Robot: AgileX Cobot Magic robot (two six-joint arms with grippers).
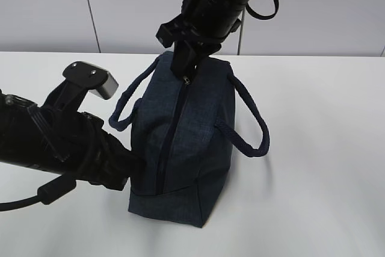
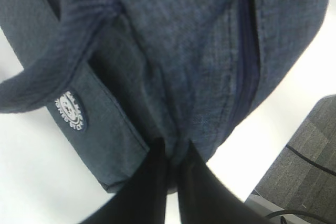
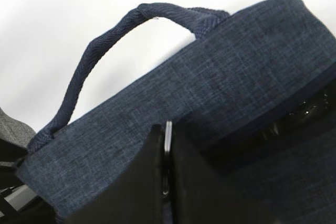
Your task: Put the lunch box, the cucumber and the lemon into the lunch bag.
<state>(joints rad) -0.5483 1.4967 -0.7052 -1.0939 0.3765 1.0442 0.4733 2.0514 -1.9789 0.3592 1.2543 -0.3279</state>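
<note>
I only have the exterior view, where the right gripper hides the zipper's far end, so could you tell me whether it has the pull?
Observer: Yes; the right wrist view shows the right gripper shut on the metal ring pull of the lunch bag.
Operator: Thank you; is the left gripper holding the bag?
Observer: Its wrist view shows the left gripper shut, pinching a fabric fold at the bag's end.

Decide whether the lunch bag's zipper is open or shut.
Open, at least in part: the lunch bag zipper shows a dark gap past the pull.
</note>
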